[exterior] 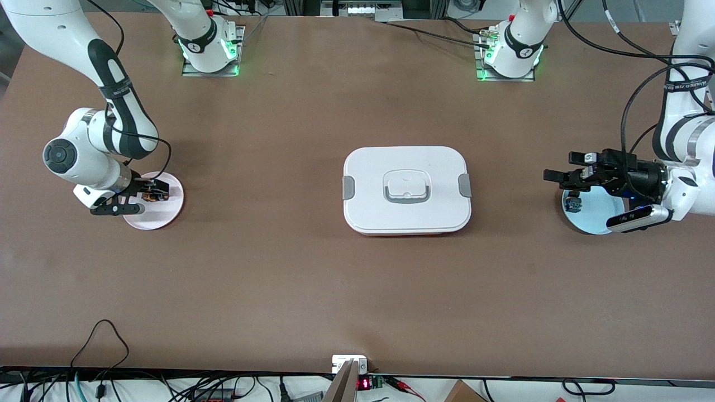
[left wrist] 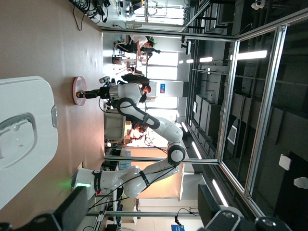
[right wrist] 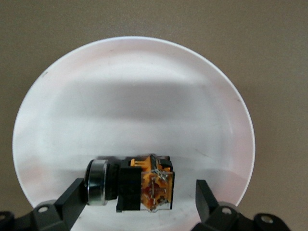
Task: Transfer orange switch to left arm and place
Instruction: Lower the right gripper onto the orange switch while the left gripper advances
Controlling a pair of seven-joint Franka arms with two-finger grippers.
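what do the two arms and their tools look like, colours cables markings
Both arms are glossy white jointed tubes with black bands and loose black cables. The right arm has a round dark grey cap on one joint; the left arm wears a black strap with white lettering. The bases glow green. The right tool and left tool are black with two fingers.

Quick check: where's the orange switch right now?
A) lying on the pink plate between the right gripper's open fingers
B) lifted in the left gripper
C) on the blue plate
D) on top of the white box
A: the orange switch lies on the pink plate, with the right gripper open around it.
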